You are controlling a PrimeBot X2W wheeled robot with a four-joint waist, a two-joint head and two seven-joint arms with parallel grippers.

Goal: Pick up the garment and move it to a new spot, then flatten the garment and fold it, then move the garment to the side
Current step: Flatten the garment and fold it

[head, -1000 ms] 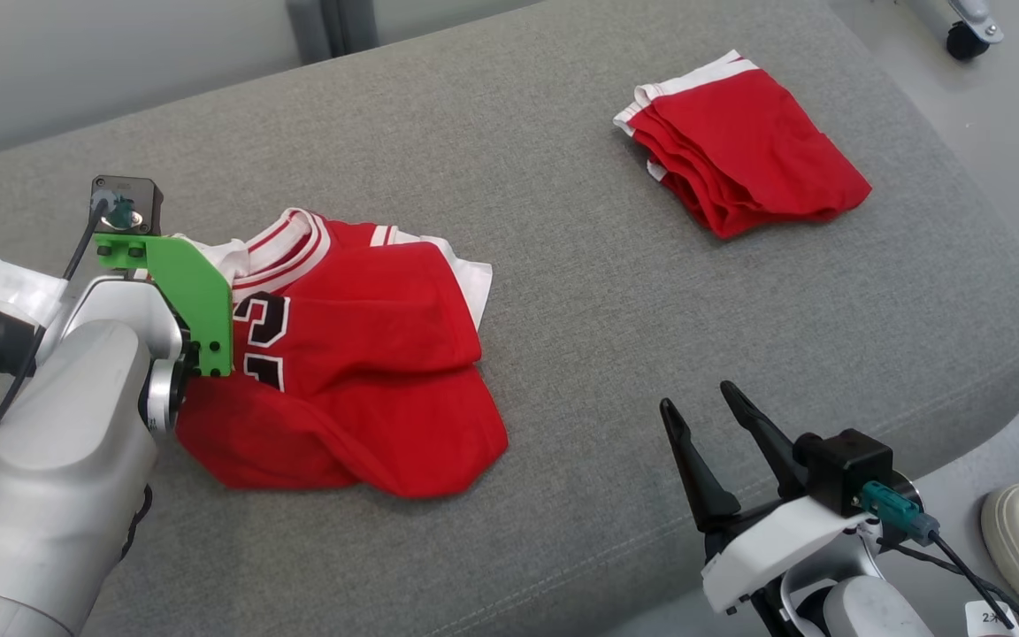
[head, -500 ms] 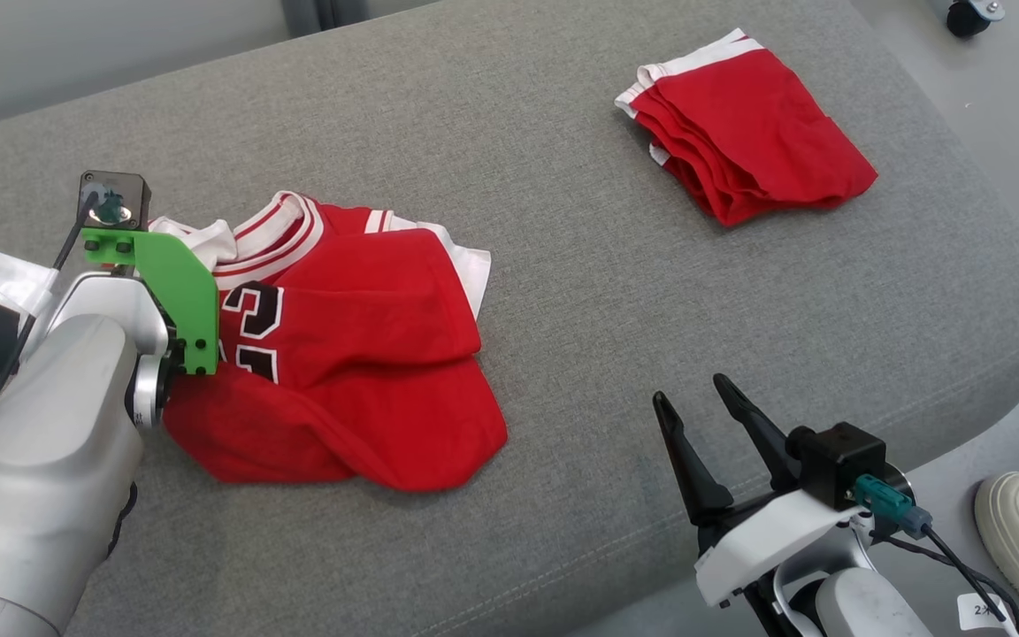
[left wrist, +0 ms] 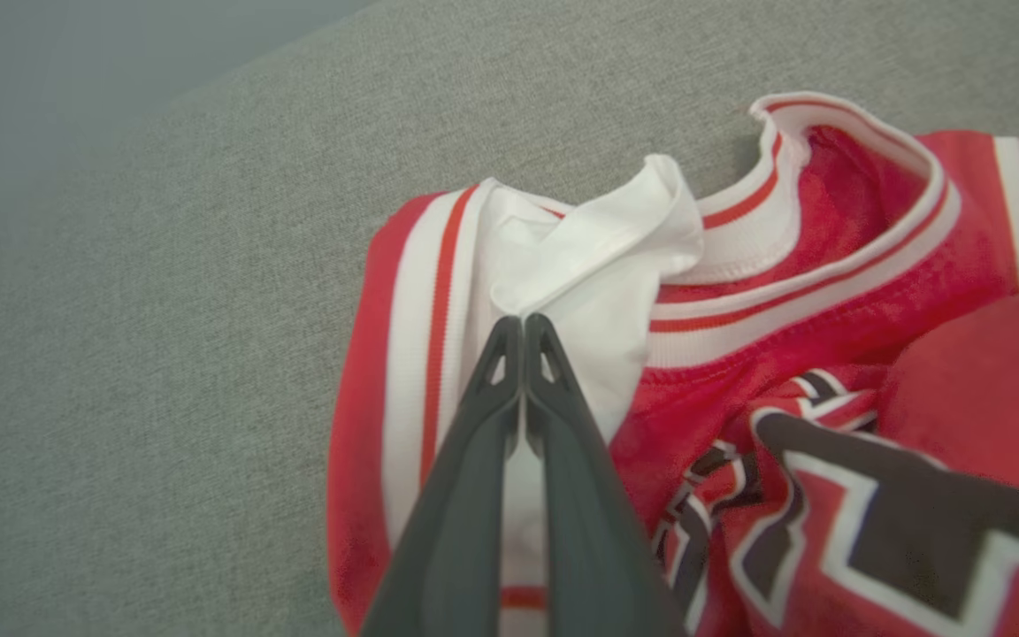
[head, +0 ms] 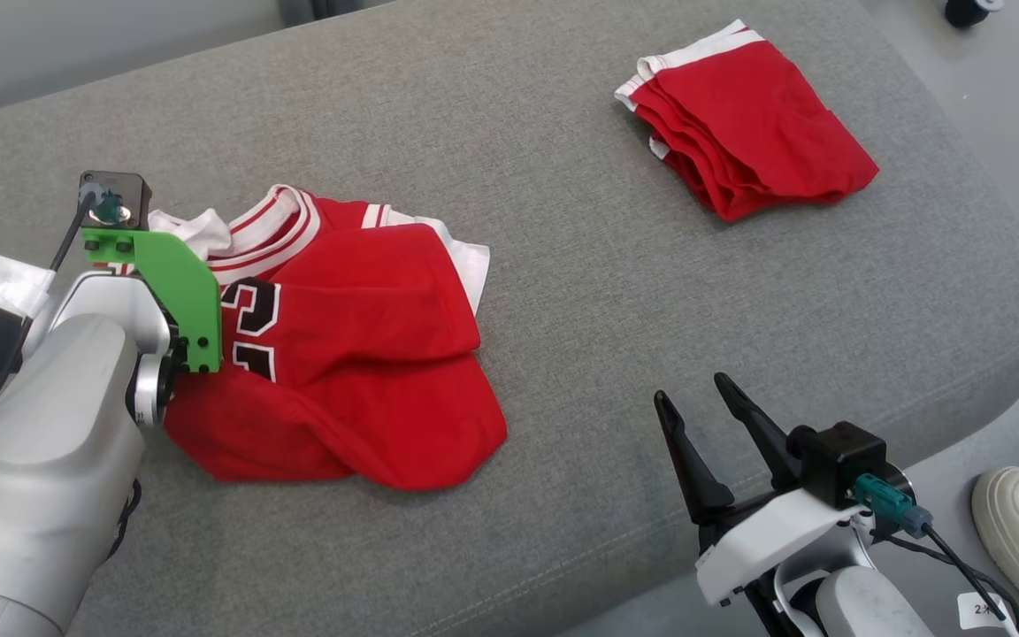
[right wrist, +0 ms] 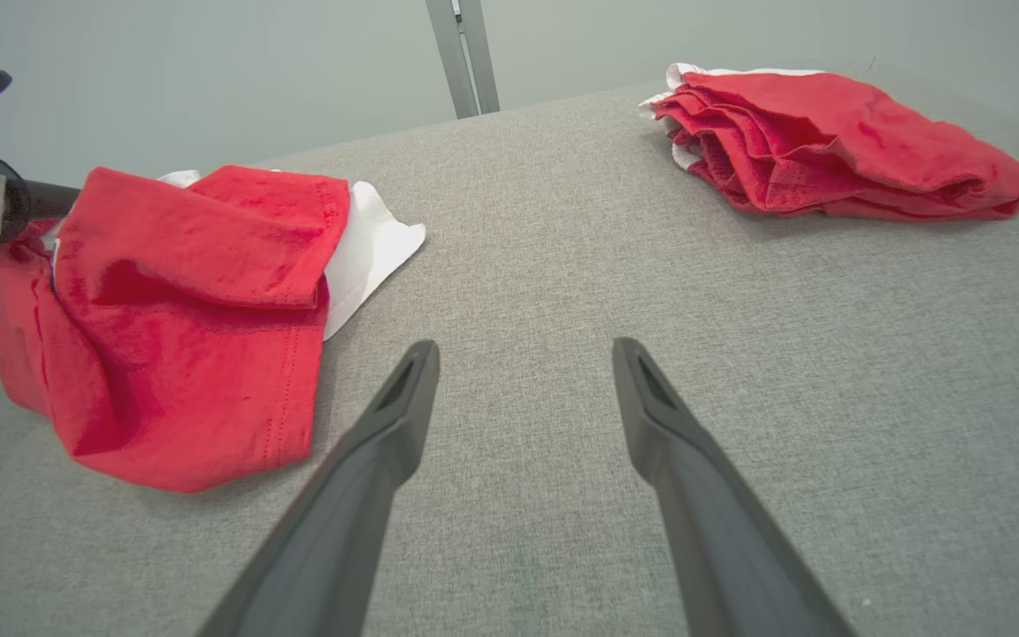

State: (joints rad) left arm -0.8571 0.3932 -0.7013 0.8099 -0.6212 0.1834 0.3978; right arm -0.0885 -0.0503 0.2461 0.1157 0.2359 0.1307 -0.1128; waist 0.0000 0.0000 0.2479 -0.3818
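Note:
The garment (head: pixel 350 354) is a crumpled red jersey with white trim and black numerals, lying at the left of the grey cushioned surface (head: pixel 580 265). In the left wrist view my left gripper (left wrist: pixel 523 326) is shut, its fingertips pinching a fold of the garment's (left wrist: pixel 828 292) white fabric beside the striped collar. In the head view my pale left forearm and green bracket (head: pixel 182 292) cover that grip. My right gripper (head: pixel 692 391) stands open near the front edge, holding nothing. In the right wrist view the right gripper (right wrist: pixel 524 348) points at bare fabric, with the garment (right wrist: pixel 182 310) to its left.
A second red garment (head: pixel 748 124), folded with white trim, lies at the back right, also seen as a folded red pile (right wrist: pixel 837 146). The surface's rounded front-right edge drops to the floor, where a pale shoe (head: pixel 1018 531) stands.
My left gripper has closed from open onto the white fold by the collar, which now bunches up slightly. The head camera shifted a little. The right gripper has stayed open.

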